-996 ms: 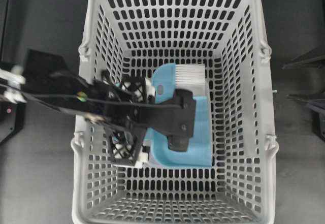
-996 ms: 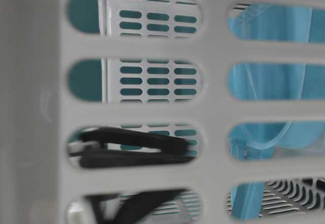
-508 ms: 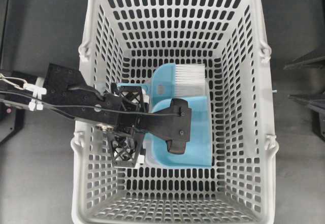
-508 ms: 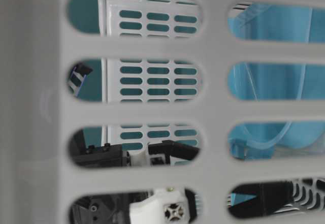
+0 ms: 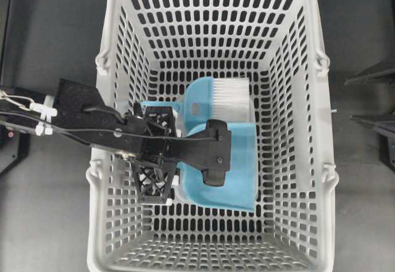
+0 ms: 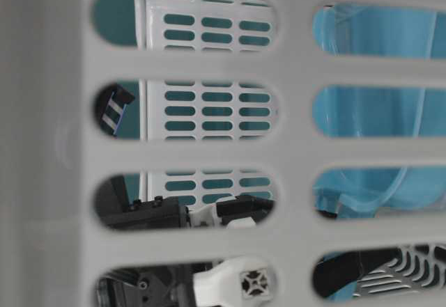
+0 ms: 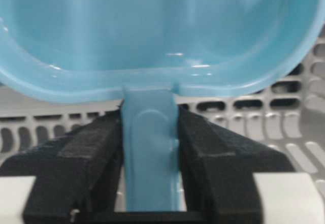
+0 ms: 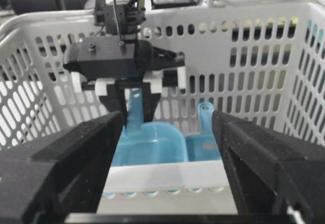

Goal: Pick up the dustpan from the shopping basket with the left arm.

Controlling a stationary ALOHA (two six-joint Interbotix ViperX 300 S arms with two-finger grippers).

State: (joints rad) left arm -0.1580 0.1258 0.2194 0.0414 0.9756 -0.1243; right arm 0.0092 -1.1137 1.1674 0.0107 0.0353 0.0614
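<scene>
The dustpan [image 5: 241,161] is seen inside the shopping basket [image 5: 213,0], beside a white-bristled brush [image 5: 229,96] — its thin handle [image 7: 150,148] is clamped between the left gripper's [image 7: 150,183] fingers [image 7: 91,158]. The right gripper [image 8: 167,153] is held spread wide — nothing grasped.

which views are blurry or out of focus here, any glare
Table-level view: shopping basket wall fills the frame, soft and out of focus. Left wrist view: dustpan slightly soft, small glare spots on its rim. Right wrist view: near fingers blurred. Overhead view: sharp, evenly lit.

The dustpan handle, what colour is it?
Light blue, like the rest of the dustpan; the left wrist view shows the handle best.
</scene>
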